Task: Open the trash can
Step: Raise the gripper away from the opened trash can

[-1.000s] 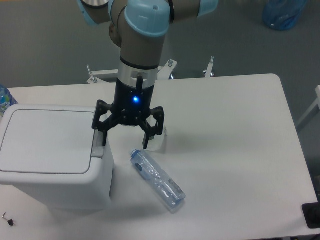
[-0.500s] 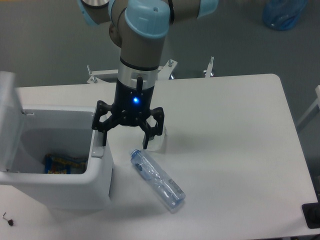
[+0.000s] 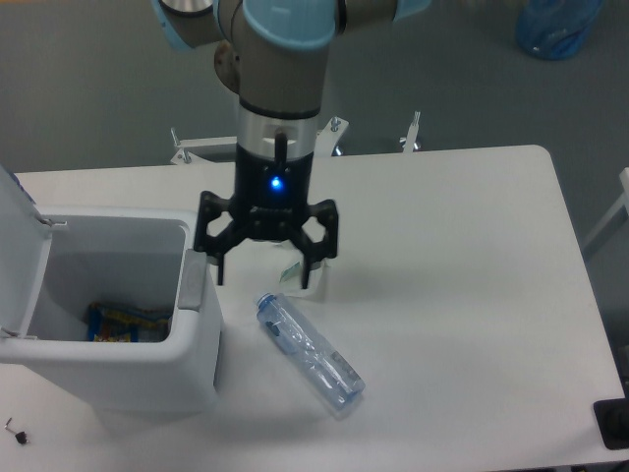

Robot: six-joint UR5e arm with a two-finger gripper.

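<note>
The white trash can [image 3: 147,374] stands at the table's left front, its lid [image 3: 18,251] swung up at the far left and the inside showing, with a blue and yellow wrapper [image 3: 113,323] at the bottom. A grey push-button tab [image 3: 191,285] sits on its right rim. My gripper [image 3: 263,278] hangs open just right of that tab and slightly above it, nothing between its fingers. Its left fingertip [image 3: 218,275] is close to the tab.
A clear plastic bottle [image 3: 310,353] lies on its side on the white table [image 3: 452,295], just below and right of the gripper. A blue bag [image 3: 557,27] sits on the floor at the back right. Metal brackets [image 3: 197,146] stick out behind the table.
The trash can's lid went from shut to fully swung up at the left. The gripper has since lifted and shifted a little to the right, off the tab.
</note>
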